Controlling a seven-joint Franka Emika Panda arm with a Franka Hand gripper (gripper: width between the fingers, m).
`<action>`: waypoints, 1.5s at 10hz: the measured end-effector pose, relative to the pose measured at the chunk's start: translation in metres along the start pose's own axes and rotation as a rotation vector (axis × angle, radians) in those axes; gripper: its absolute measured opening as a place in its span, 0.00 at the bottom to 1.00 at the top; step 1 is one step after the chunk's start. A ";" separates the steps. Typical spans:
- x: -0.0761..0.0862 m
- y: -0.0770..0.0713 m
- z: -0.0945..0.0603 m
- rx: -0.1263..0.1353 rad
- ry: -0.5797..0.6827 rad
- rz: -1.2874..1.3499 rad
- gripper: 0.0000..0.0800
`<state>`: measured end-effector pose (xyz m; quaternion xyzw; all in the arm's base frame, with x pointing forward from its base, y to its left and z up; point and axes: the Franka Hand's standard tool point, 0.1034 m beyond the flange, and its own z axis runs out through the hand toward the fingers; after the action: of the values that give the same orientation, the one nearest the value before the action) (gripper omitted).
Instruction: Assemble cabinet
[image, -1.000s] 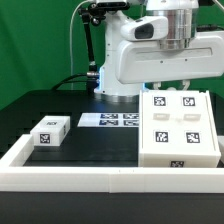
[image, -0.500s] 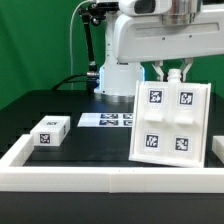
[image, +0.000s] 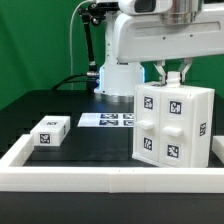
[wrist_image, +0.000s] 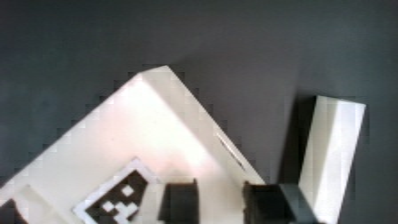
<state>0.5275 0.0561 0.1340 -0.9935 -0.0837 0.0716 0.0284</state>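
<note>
The cabinet (image: 172, 125) is a large white box with several marker tags. It stands upright at the exterior view's right, with a tagged face and a narrower side toward the camera. My gripper (image: 172, 78) comes down from above and is shut on the small white knob on its top, one finger on each side. In the wrist view the cabinet's white surface (wrist_image: 169, 140) with one tag fills the lower left of the picture. The dark fingers (wrist_image: 180, 202) straddle it. A small white tagged piece (image: 49, 131) lies on the black table at the exterior view's left.
The marker board (image: 108, 120) lies flat at the back middle, near the robot base. A low white border frame (image: 90, 181) runs along the front and up the left side. A white strip (wrist_image: 333, 150) shows beside the cabinet in the wrist view.
The cabinet has swung up from lying flat to standing upright and has turned, so that a second side now shows. My gripper has risen with its top edge.
</note>
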 end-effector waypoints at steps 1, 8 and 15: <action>0.000 0.000 0.000 0.000 0.000 0.000 0.39; -0.038 0.017 -0.017 -0.008 0.005 -0.022 1.00; -0.097 0.085 -0.016 -0.085 0.188 -0.110 1.00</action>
<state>0.4493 -0.0448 0.1575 -0.9900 -0.1382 -0.0273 -0.0024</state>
